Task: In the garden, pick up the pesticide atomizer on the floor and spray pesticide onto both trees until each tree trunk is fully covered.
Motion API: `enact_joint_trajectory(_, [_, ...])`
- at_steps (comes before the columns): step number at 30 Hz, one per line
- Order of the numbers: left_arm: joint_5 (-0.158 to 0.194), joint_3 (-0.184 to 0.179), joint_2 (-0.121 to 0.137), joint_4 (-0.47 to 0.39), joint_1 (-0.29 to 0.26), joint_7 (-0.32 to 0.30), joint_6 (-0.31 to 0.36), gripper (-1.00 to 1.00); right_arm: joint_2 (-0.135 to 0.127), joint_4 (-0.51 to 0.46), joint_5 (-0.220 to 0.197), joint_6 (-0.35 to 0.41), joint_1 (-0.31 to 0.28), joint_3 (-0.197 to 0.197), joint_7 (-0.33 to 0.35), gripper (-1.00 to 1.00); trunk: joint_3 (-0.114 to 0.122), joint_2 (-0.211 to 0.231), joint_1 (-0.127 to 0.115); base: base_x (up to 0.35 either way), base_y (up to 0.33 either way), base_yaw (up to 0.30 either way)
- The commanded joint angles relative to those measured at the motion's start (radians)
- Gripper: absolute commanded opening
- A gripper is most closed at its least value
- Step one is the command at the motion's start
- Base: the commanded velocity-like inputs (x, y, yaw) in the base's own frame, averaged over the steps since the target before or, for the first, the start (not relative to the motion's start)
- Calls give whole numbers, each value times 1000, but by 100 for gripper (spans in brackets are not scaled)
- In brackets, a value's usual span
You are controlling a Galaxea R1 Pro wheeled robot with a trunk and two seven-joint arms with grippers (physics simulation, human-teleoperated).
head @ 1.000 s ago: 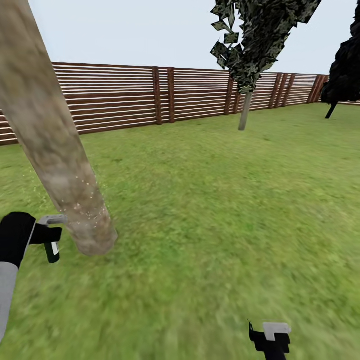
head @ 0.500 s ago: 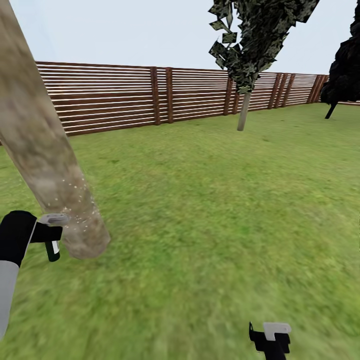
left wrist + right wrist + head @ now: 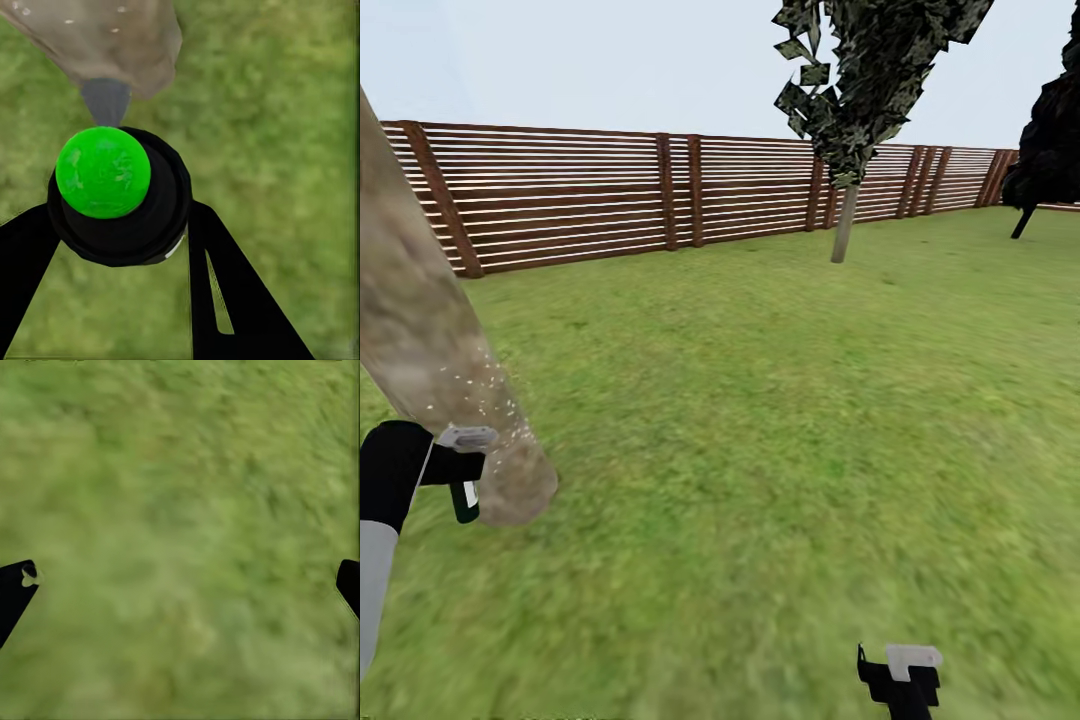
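Three trunks show from the head camera: a thick pale tree trunk (image 3: 430,380) at nine o'clock, flecked with white specks, a slim far tree (image 3: 847,215) at one o'clock before the brown fence (image 3: 610,195), and a dark one at the right edge. The left gripper (image 3: 460,470) sits beside the near trunk's base, apparently holding a dark bottle. Low at five o'clock hangs the right gripper (image 3: 900,680).

From the left wrist, black fingers (image 3: 225,285) clasp the pesticide atomizer (image 3: 120,195), its green cap toward the trunk.

From the right wrist, fingertips (image 3: 15,592) stand spread wide over lawn (image 3: 180,540).
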Motion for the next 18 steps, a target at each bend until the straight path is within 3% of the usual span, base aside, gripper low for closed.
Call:
enact_joint_trajectory(1, [-12,2,0,-1,-2,-10,2,-100,0,0,11,-2,-1,-6,-5,100,-1,0,0,52,-273,214])
enact_joint_trajectory(4, [-14,2,0,-1,-2,-8,2,-100,0,0,11,-2,-1,-5,-5,100,-1,0,0,134,-256,260])
enact_joint_trajectory(9, [-114,7,0,0,4,-7,5,-100,0,0,11,-2,-1,-5,-5,100,-1,0,0,193,-233,277])
enact_joint_trajectory(14, [-121,8,-3,4,10,-7,6,-100,1,0,11,-2,-1,-5,-5,100,-1,0,0,197,-231,204])
enact_joint_trajectory(18, [-123,8,-43,5,11,-7,5,-100,1,0,11,-2,-1,-6,-5,100,-1,0,0,198,-230,10])
